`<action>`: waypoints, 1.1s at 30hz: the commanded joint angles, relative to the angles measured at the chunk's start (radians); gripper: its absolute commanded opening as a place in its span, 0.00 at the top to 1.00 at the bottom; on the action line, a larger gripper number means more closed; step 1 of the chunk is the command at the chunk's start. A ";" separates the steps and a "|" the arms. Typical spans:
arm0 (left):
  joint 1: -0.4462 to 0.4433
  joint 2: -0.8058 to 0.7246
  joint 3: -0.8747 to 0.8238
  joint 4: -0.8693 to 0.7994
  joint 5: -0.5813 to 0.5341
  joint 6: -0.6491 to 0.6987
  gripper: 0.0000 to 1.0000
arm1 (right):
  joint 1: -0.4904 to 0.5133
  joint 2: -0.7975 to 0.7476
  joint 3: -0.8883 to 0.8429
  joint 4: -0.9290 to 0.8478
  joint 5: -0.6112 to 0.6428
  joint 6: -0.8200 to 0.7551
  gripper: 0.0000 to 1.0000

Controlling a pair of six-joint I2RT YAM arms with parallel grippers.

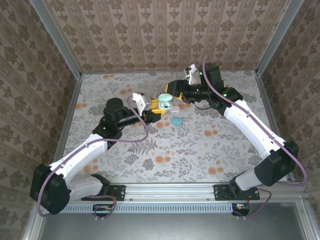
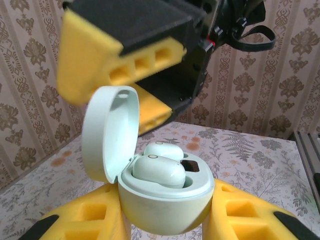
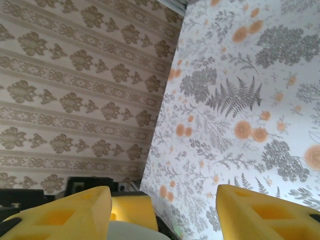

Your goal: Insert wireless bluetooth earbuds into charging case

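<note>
Your left gripper (image 2: 165, 222) has its fingers (image 2: 85, 220) pinching the charging case (image 2: 165, 202) at lower centre of the left wrist view. The lid (image 2: 110, 132) is swung up at the left. Both earbuds (image 2: 159, 171) sit side by side in the open case. Your right gripper (image 3: 162, 212) hangs just above the case, fingers partly open. At centre frame in the top view, a teal oval (image 1: 176, 120) lies on the tabletop (image 1: 200, 150) just below the held case. It's too small to identify.
</note>
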 commanded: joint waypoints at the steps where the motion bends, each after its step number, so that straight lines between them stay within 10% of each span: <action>1: -0.007 -0.021 0.025 0.063 -0.015 -0.009 0.74 | -0.001 -0.008 0.003 -0.087 -0.057 -0.066 0.41; 21: -0.007 0.006 0.019 0.155 -0.029 -0.085 0.74 | -0.033 -0.121 -0.318 0.538 -0.370 0.381 0.35; 33: -0.007 0.012 0.013 0.178 -0.029 -0.100 0.74 | -0.026 -0.084 -0.339 0.628 -0.429 0.465 0.54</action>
